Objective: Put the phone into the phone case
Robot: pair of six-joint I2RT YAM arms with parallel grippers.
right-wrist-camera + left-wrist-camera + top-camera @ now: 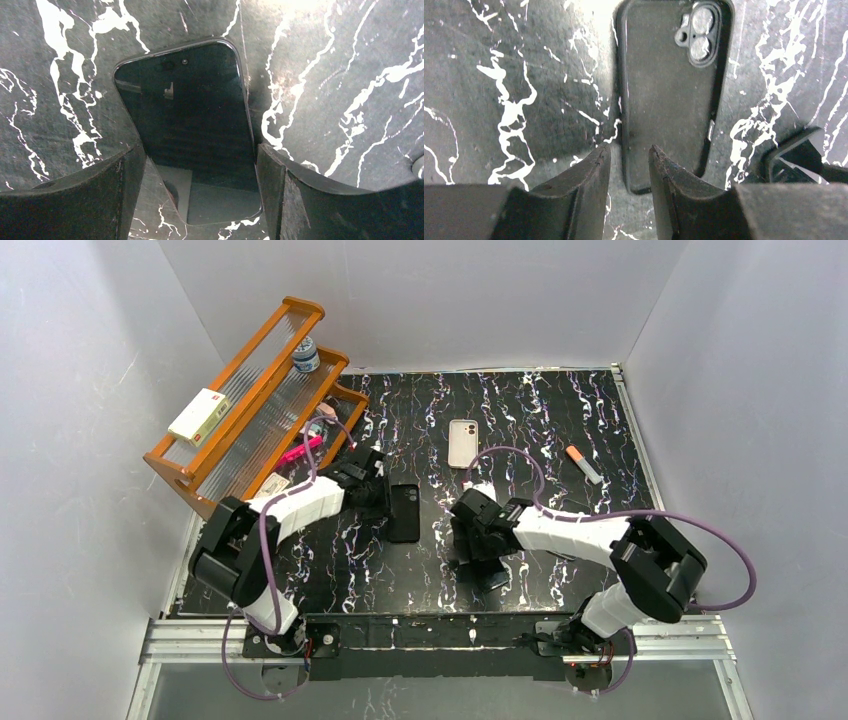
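Observation:
The phone [190, 130], black with a glossy screen, lies face up between my right gripper's fingers. My right gripper [200, 155] [478, 558] is shut on it, a fingertip against each long edge. From above the gripper hides most of the phone. The phone case [462, 443], a cream-white shell, lies flat farther back on the table, apart from both arms. My left gripper [629, 150] [388, 495] hangs low over the near end of a black slab-like case [669, 90] [404, 512]. Its jaws stand a little apart, astride the slab's left edge, and hold nothing.
A wooden rack [250, 390] stands at the back left, with a box [200, 415] and a small bottle [306, 355] on it. An orange-tipped marker [584, 464] lies at the right. White walls close in the black marbled table [560, 410].

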